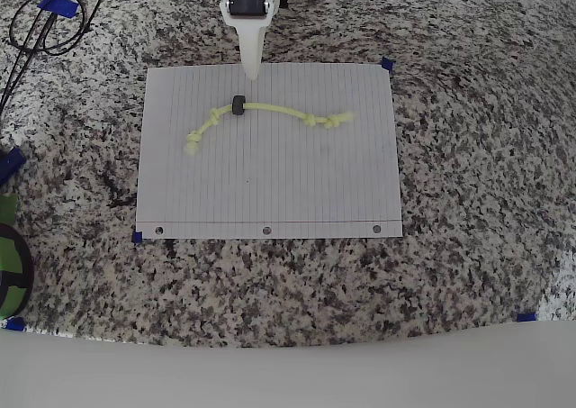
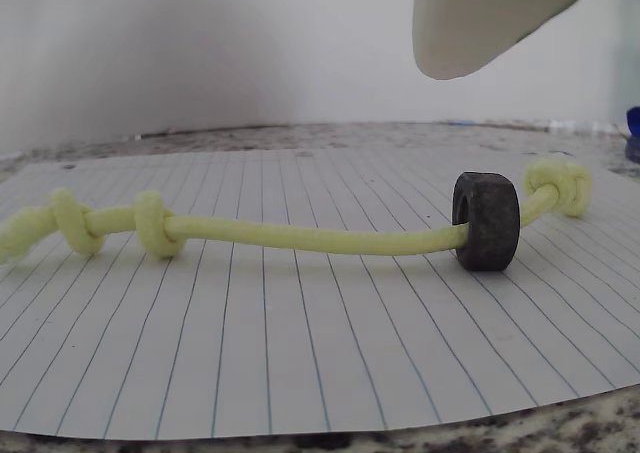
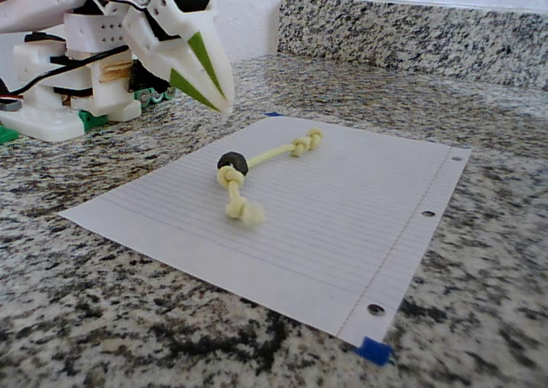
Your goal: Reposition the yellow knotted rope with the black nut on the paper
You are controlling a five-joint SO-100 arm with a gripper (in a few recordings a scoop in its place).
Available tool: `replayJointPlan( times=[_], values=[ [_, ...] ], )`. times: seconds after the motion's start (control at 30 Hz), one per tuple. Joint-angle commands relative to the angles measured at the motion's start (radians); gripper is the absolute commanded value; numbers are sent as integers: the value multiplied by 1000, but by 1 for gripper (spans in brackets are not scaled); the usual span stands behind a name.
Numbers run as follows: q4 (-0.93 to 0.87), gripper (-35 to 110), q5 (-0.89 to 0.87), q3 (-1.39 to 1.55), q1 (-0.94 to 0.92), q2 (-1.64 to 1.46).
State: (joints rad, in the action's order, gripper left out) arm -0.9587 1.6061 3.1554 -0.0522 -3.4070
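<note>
On the paper (image 1: 270,174), yellow knotted rope (image 1: 279,112) with black nut (image 1: 238,106), bare sheet below; gripper (image 1: 252,73) at the far edge, fingers together

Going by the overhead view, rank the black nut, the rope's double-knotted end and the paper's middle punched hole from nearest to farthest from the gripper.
1. The black nut, just below the gripper tip.
2. The double-knotted end of the yellow rope, off to the right.
3. The middle punched hole, on the paper's bottom edge.
</note>
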Motion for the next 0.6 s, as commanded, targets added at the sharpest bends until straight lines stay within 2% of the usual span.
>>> replayJointPlan(
  times=[0.0, 0.57],
  values=[
    [-18, 0, 0, 34, 17, -3],
    [-37, 3, -2, 51, 71, -3]
  ],
)
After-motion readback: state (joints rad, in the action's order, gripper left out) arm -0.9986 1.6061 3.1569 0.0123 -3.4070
